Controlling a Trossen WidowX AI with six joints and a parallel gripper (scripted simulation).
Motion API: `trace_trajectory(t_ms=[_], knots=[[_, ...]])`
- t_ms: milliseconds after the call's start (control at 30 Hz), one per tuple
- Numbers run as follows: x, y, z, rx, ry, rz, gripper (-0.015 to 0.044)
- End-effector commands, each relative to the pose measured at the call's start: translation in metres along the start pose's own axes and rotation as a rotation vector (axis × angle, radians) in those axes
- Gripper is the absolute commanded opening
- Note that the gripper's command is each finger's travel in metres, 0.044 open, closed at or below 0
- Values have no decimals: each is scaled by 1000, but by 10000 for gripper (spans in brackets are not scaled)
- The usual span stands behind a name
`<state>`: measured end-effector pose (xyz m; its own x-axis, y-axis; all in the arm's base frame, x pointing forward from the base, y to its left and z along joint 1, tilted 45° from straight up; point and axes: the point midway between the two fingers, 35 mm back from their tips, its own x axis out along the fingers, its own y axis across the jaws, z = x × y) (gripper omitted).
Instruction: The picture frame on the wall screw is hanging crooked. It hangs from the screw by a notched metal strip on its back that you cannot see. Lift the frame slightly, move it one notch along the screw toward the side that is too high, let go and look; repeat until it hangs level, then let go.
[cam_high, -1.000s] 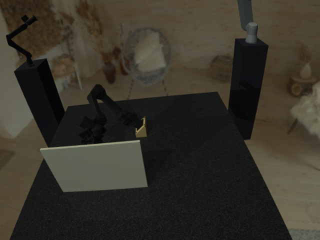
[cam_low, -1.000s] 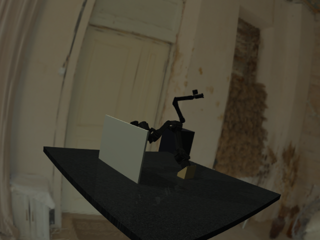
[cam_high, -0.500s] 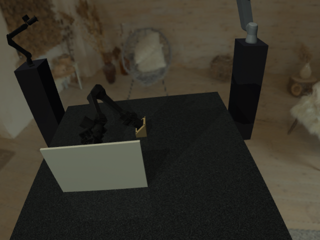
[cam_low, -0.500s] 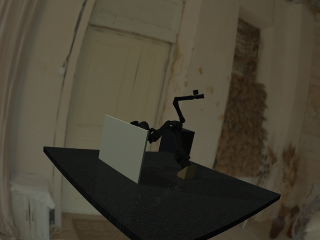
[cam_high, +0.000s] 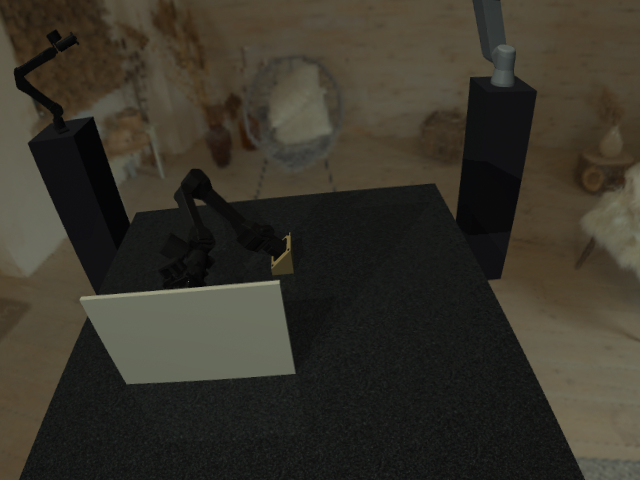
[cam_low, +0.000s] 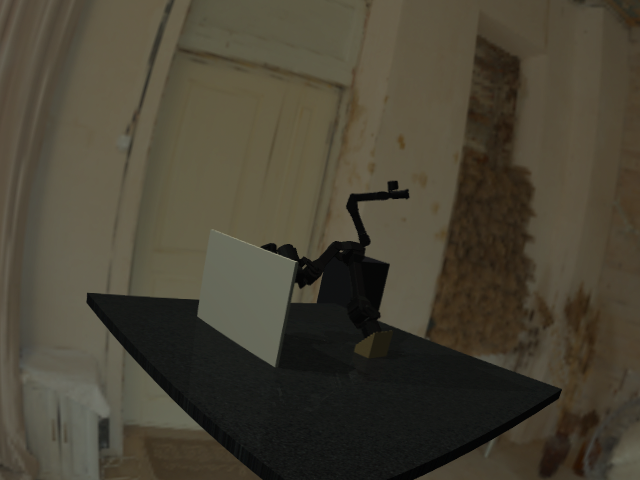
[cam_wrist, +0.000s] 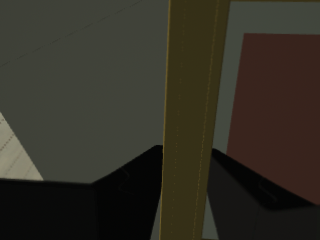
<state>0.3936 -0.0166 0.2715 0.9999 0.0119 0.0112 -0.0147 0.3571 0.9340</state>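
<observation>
The picture frame (cam_wrist: 195, 75) shows in the wrist view, as a gold side bar running top to bottom, with a pale mat and a dark red picture (cam_wrist: 280, 110) to its right. My gripper (cam_wrist: 187, 150) is shut on this bar, one dark finger on each side. The wall panel (cam_high: 201, 335) (cam_low: 242, 304) (cam_wrist: 85, 110) stands upright; the top and exterior views see its blank back, which does not hide the frame. The screw and notched strip are not visible. The wrist view shows too little of the frame to tell whether it is level.
My arm (cam_high: 222, 206) (cam_low: 356, 284) rises from a dark base (cam_high: 283, 265) (cam_low: 376, 346) on the dark table (cam_high: 392, 335) (cam_low: 387, 413), on the frame's side of the panel. Two other arms (cam_high: 38, 98) (cam_high: 504, 64) stand on dark pedestals beyond the table.
</observation>
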Motion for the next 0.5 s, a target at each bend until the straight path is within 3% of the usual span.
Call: trace_trajectory(t_ms=[0,467], knots=[[0,1,-2,3,12,11,0],[0,-1,0,-1,2,2,0]])
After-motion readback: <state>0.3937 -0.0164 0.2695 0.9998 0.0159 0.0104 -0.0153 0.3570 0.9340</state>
